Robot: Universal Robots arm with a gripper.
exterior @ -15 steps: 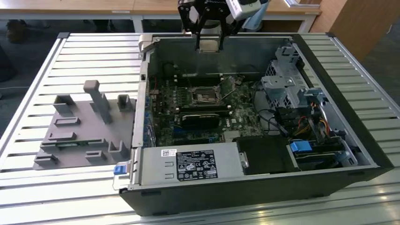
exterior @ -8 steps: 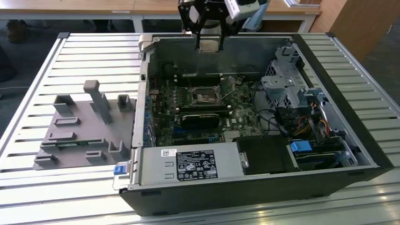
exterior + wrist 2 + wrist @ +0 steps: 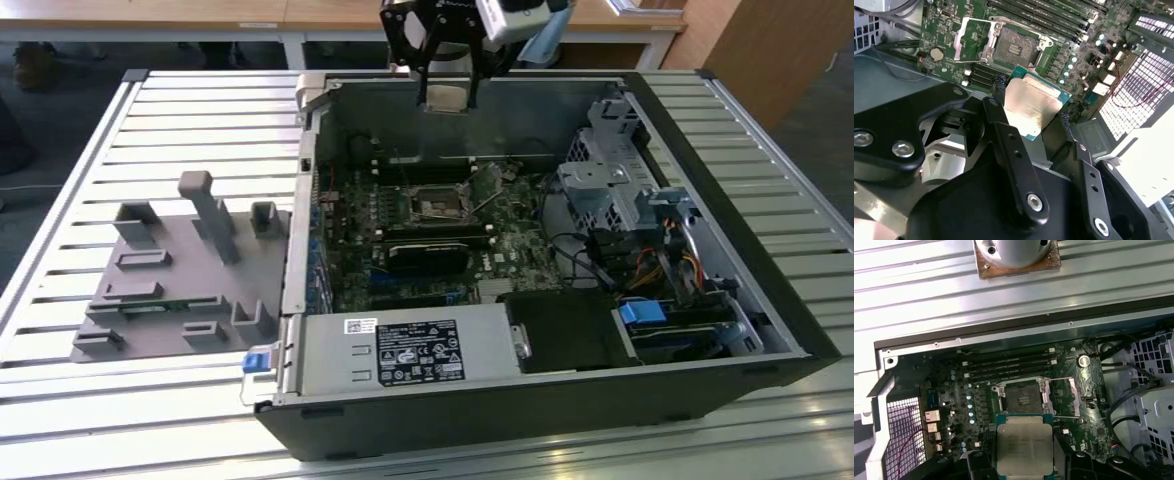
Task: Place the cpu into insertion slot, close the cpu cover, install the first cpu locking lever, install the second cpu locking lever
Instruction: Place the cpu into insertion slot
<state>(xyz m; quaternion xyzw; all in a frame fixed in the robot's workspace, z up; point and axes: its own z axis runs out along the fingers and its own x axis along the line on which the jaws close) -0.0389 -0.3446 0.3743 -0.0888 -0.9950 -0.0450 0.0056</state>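
The gripper (image 3: 447,104) is clamped on two opposite edges of the cpu (image 3: 1034,107), holding it flat with its metal top up, high over the circuit board in the open computer case (image 3: 801,335). From the chip, the insertion slot (image 3: 1023,397) lies lower down in the exterior view, on the green circuit board (image 3: 523,250), roughly in line rather than off to either side. The slot is bare, its edges look about square with the chip's, and the cpu cover (image 3: 1074,395) stands swung open on the exterior view's right of it.
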